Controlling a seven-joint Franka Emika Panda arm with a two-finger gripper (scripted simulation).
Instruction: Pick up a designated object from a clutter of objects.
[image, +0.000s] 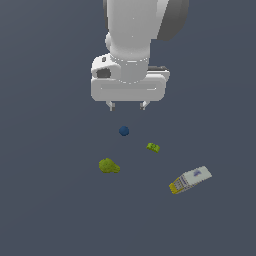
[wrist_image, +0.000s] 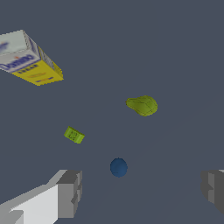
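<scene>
Grey surface (image: 45, 210) — olive blob (image: 108, 166), blue ball (image: 124, 131), green block (image: 153, 147), box (image: 190, 180) scattered apart; fingers (image: 127, 105) spread wide, held above — nothing gripped.

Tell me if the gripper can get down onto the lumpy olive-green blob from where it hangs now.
Probably yes. The gripper hangs open above the floor, and the olive-green blob lies by itself, apart from the blue ball and small green block; nothing covers it.

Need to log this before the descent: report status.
Gripper raised, jaws open, empty. Yellow-green blob untouched on the floor. Blue ball lies between gripper and blob in the exterior view; nothing touching the blob.
</scene>
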